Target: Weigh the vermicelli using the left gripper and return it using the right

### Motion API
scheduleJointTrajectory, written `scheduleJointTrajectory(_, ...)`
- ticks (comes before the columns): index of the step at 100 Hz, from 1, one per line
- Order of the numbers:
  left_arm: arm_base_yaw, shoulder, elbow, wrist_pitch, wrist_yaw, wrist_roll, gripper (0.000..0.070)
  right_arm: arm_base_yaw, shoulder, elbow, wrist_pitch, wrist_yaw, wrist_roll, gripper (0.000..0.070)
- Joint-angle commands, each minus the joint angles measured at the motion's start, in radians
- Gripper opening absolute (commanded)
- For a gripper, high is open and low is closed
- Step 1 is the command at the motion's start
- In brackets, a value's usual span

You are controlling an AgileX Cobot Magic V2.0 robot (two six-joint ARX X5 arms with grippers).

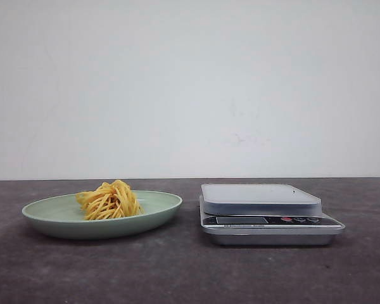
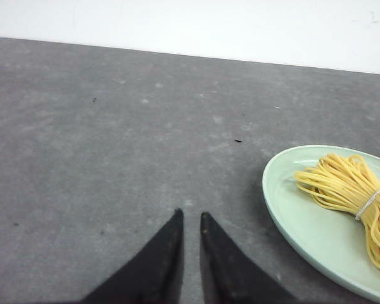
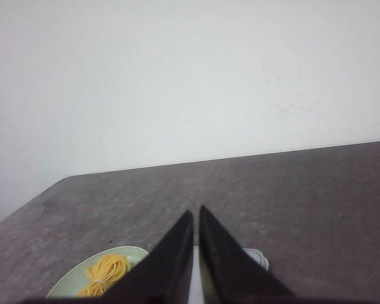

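The vermicelli (image 1: 109,200), a small yellow-orange nest tied with a white band, lies on a pale green plate (image 1: 50,218) at the left of the table. A silver kitchen scale (image 1: 259,201) stands to the right of the plate with nothing on its platform. Neither gripper shows in the front view. In the left wrist view my left gripper (image 2: 191,214) is shut and empty over bare table, with the plate (image 2: 291,215) and vermicelli (image 2: 345,187) off to one side. In the right wrist view my right gripper (image 3: 196,210) is shut and empty, above the vermicelli (image 3: 104,271) and the scale (image 3: 257,256), which its fingers mostly hide.
The dark grey tabletop (image 1: 177,272) runs back to a plain white wall (image 1: 190,88). A narrow gap separates the plate from the scale. The scale's display and buttons (image 1: 297,220) face the front edge.
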Motion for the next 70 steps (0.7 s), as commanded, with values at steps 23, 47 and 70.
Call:
scheduleJointTrajectory(23, 0.0, 0.003, -0.018, -0.008, 0.004, 0.061, 0.0016, 0.002, 0.001, 0.012, 0.01, 0.0, -0.011, 0.0007)
scheduleJointTrajectory(47, 0.0, 0.003, -0.018, -0.008, 0.004, 0.061, 0.0016, 0.002, 0.001, 0.012, 0.01, 0.0, -0.011, 0.0007)
scheduleJointTrajectory(70, 0.0, 0.003, -0.018, -0.008, 0.004, 0.061, 0.0016, 0.002, 0.001, 0.012, 0.01, 0.0, -0.011, 0.0007)
